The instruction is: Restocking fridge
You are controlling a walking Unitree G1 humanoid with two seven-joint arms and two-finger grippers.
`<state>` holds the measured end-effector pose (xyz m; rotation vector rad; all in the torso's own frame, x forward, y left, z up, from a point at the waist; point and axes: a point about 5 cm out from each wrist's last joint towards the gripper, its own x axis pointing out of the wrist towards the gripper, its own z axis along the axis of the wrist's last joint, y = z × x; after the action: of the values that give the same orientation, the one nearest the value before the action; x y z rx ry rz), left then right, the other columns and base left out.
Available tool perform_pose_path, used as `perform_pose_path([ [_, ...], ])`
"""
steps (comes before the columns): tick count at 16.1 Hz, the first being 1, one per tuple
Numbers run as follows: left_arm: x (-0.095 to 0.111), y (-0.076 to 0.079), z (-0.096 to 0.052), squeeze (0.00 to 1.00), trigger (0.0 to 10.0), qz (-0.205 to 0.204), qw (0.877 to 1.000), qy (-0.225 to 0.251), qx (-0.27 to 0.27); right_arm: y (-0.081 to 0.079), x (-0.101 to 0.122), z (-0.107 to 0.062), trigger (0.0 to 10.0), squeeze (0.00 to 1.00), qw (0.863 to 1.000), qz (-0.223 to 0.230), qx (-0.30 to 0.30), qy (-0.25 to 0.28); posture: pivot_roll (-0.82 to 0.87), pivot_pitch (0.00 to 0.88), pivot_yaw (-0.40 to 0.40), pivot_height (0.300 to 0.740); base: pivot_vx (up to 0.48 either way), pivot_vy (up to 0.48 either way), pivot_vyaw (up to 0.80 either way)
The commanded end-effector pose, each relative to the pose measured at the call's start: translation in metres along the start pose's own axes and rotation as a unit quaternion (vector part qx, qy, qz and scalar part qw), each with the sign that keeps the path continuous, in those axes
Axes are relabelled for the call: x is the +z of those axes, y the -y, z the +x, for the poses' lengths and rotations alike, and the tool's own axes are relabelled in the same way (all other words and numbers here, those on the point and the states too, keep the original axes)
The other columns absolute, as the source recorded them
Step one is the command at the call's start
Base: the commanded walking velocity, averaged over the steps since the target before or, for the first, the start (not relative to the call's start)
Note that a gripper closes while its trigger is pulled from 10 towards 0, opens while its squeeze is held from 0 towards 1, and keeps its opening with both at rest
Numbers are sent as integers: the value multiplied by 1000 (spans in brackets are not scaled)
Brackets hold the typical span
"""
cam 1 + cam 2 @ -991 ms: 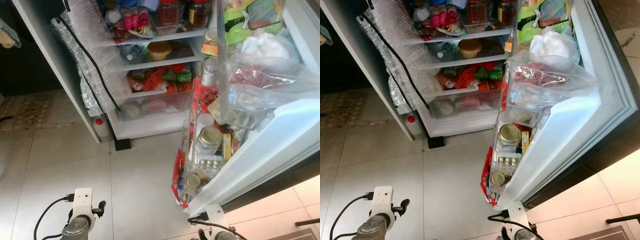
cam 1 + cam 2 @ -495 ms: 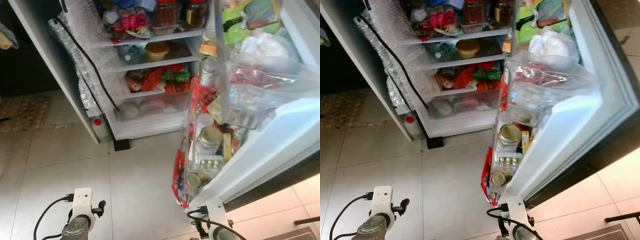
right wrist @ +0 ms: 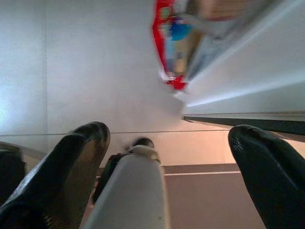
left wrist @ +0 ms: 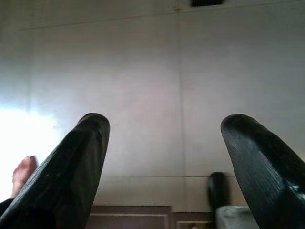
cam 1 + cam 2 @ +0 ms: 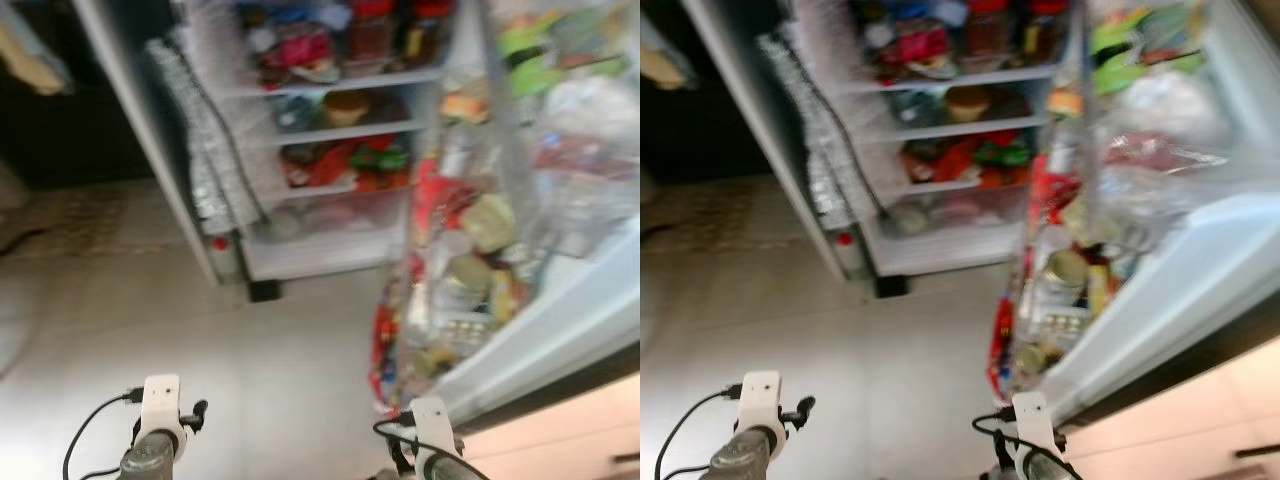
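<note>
While fridge [image 5: 330,150] stands open, four shelves packed; left claw [image 4: 164,157], right claw [image 3: 167,162] both wide, empty

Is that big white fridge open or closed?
Open. The white fridge door is swung wide, its racks of jars showing, and the packed inner shelves are in plain sight.

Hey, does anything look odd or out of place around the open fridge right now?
Yes: bubble wrap hangs off the fridge left wall, and red packaging droops from the crammed door bottom rack.
</note>
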<state>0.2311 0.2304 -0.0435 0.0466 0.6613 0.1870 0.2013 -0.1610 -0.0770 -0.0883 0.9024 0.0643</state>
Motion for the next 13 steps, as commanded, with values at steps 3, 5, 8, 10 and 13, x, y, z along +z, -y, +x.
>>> perform_pose_path([
  [3,-8,2,-2,0,10000,2,1000,-12,-2,7,-10,-2,10000,0,998,48,-34,-7,-98,135,27,740,0,99,0],
  [5,-8,2,-2,0,10000,1,1000,-11,-2,9,-8,-3,10000,0,994,89,-67,19,-100,137,29,740,0,0,0],
  [8,-7,1,-2,0,10000,5,1000,-9,-1,9,6,-5,10000,0,993,63,-52,89,-105,143,30,740,0,0,0],
  [10,-6,1,-2,0,10000,5,1000,-7,1,7,12,-6,10000,0,991,50,-36,119,-105,145,31,740,0,0,0],
  [13,-6,1,-2,0,10000,5,1000,-2,2,7,20,-8,10000,0,986,39,-31,158,-111,148,31,740,0,0,0],
])
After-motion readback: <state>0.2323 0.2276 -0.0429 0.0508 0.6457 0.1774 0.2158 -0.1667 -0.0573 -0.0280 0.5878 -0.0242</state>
